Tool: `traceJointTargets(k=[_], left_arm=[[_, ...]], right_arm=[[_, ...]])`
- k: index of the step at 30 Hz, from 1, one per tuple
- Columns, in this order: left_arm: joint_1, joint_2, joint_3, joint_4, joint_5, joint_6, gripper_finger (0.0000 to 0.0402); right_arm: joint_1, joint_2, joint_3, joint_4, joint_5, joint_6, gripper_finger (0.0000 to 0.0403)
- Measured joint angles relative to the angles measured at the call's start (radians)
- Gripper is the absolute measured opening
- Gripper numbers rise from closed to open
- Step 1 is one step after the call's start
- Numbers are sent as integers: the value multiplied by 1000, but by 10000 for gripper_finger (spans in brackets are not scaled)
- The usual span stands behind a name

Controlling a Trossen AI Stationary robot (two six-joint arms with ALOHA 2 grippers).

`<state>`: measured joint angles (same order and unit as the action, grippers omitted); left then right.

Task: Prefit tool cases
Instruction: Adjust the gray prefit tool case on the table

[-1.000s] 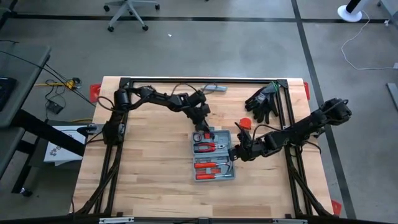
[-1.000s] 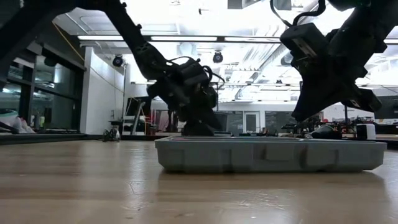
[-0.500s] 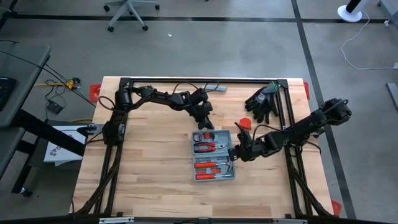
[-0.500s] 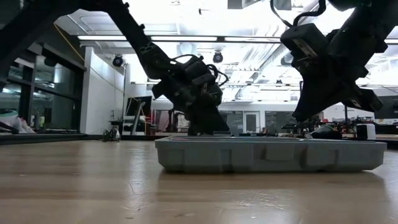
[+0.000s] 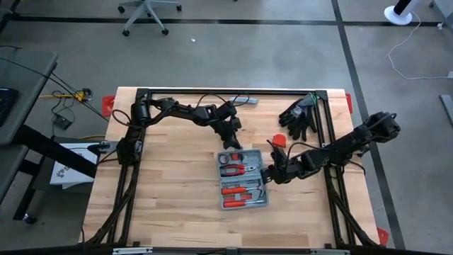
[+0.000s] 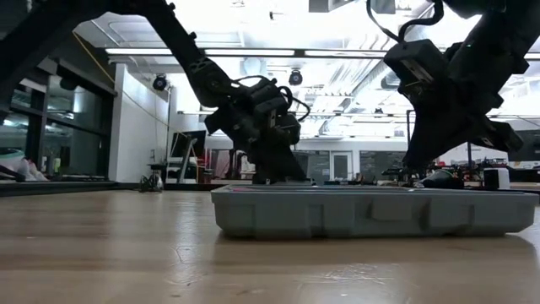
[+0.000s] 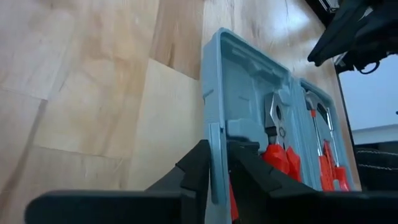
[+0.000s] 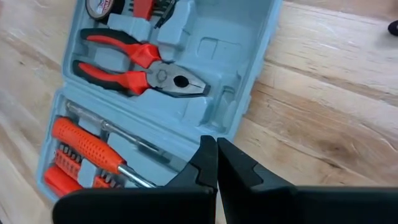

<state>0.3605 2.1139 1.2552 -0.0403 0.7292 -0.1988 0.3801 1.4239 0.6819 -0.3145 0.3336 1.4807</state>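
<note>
The grey-blue tool case (image 5: 243,180) lies open and flat on the wooden table, with red-handled pliers (image 8: 134,59) and screwdrivers in its recesses. My left gripper (image 5: 228,147) stands at the case's far edge, shut on its wall. My right gripper (image 5: 267,174) reaches in from the right with its fingers shut, tips at the case's right side. In the low view the case (image 6: 371,211) rests on its bottom, with both arms behind it. My left gripper pinches the case's far wall (image 7: 214,149) between its two fingers, one finger (image 7: 245,165) inside the tray and one outside. The fingers slant down from the far side. The case stays flat on the table. My right gripper has its shut fingertips (image 8: 208,149) at the rim of the case's right side (image 8: 233,127), coming down at a slant from the table's right. Whether they press on the rim or only hover over it, I cannot tell.
Black gloves (image 5: 301,117) lie at the far right and a slim grey bar (image 5: 244,100) at the far edge. A small red object (image 5: 278,139) sits just beyond the right gripper. Black frame rails (image 5: 329,142) run along the table's sides.
My left gripper has closed at the case's far edge. The case has slid slightly toward the table's near edge, staying flat. The right arm has kept its place.
</note>
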Motion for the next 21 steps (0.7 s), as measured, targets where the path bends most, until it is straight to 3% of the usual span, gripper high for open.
traceJointTargets(k=[4, 8, 21], left_arm=[[-8, 0, 0, -30, -2, 11, 45], [-10, -1, 0, -56, 3, -2, 10], [-27, -159, -2, -75, -8, -13, 3]], right_arm=[[0, 0, 0, -7, 12, 0, 0], [0, 0, 0, -10, 33, 0, 0], [-1, 0, 0, -42, 53, 3, 0]])
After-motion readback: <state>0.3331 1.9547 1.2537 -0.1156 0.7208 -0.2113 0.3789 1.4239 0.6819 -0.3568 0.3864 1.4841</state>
